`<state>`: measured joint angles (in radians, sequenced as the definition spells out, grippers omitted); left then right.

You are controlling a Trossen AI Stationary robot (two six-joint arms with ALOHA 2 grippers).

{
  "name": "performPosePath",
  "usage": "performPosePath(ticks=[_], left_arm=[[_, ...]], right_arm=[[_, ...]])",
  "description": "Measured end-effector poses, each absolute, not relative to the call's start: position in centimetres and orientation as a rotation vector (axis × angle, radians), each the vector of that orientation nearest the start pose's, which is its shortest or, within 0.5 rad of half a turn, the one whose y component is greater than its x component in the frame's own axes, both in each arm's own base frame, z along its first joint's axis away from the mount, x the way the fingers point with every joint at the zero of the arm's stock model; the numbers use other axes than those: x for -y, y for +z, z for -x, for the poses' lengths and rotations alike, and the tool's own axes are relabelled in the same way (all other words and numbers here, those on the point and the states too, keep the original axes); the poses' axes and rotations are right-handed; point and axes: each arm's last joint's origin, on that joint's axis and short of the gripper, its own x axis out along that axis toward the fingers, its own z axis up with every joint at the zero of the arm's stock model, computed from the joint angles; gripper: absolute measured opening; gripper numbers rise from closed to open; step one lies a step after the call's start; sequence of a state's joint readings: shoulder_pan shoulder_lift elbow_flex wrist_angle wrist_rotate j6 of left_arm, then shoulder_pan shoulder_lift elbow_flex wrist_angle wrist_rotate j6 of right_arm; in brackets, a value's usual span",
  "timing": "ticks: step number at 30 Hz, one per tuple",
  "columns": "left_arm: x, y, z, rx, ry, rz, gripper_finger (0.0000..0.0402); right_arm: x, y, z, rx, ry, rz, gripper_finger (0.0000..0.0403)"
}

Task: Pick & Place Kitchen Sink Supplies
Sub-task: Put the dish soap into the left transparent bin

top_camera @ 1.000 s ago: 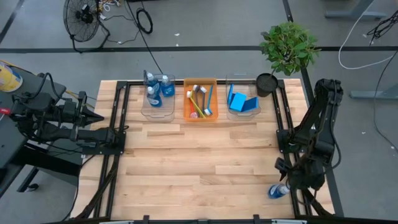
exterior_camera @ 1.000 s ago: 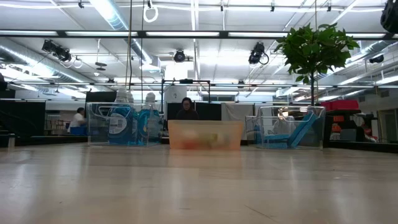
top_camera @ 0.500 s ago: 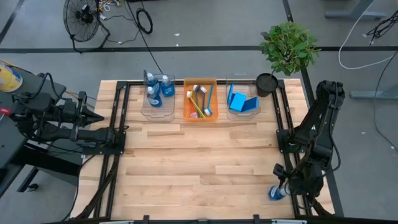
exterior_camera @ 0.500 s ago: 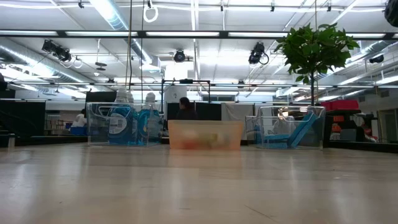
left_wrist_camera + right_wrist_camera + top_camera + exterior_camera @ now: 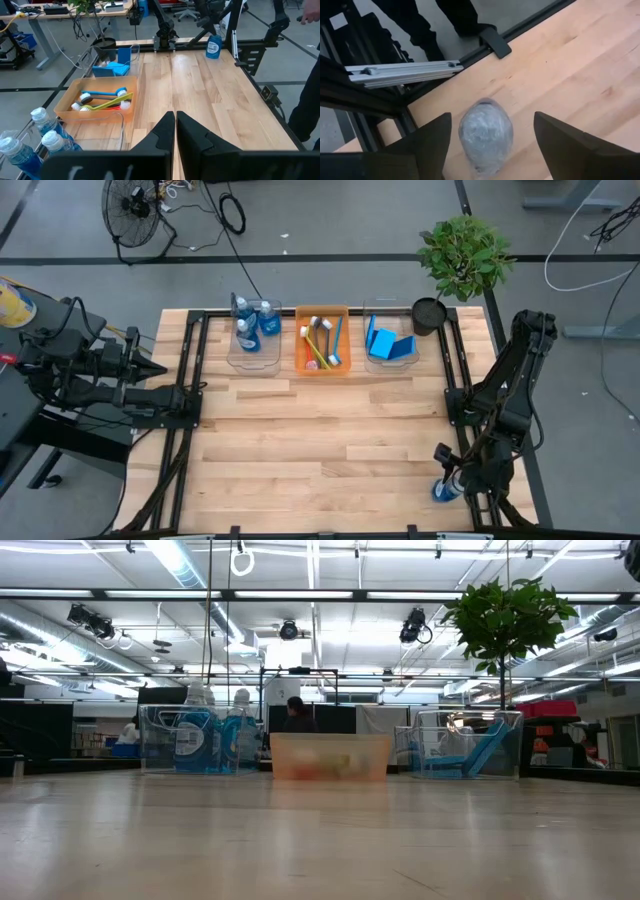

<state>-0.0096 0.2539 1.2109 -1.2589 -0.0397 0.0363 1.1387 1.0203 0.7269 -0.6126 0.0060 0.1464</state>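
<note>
Three bins stand in a row along the far edge of the wooden table (image 5: 320, 430). The clear bin (image 5: 253, 340) nearest the left arm's side holds several small bottles with blue contents (image 5: 256, 320). The orange bin (image 5: 322, 340) in the middle holds the long-handled brushes (image 5: 322, 340): blue, yellow-green and red ones are told apart in the left wrist view. The clear bin (image 5: 390, 340) nearest the right arm's side holds the blue sponges (image 5: 388, 345), with a potted plant (image 5: 462, 255) just beside it at the table's far corner.

One more bottle (image 5: 446, 488) stands upright at the near corner on the right arm's side, well apart from the bins. The right gripper (image 5: 452, 480) is directly above it, jaws spread wide, one finger on each side of the cap; the fingers do not touch the bottle.

The left gripper (image 5: 155, 367) rests at the table's left edge, jaws closed together with nothing between them.

A person's dark trouser legs (image 5: 440, 20) stand on the floor just beyond the table edge.
</note>
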Motion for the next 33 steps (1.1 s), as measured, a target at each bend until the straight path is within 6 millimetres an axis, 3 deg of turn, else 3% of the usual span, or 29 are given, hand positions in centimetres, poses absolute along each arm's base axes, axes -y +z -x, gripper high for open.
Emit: performPosePath(ticks=[5, 18, 29, 33], left_arm=[[-0.2, 37.6, 5.1, -0.303, 0.024, -0.043, 0.0023], [-0.2, 37.6, 5.1, -0.302, 0.024, -0.043, 0.0023], [-0.2, 37.6, 5.1, -0.302, 0.024, -0.043, 0.0023], [-0.2, 37.6, 5.1, -0.302, 0.024, -0.043, 0.0023]], right_arm=[[-17.5, 23.9, -8.1, -0.882, 1.005, 0.382, 0.0258], [-17.6, 23.9, -8.1, -0.873, 1.032, 0.395, 0.0127], [-17.3, 24.1, -8.3, -0.879, 1.022, 0.382, 0.0122], [-17.0, 25.5, -9.2, -0.850, 0.983, 0.359, 0.0122]])
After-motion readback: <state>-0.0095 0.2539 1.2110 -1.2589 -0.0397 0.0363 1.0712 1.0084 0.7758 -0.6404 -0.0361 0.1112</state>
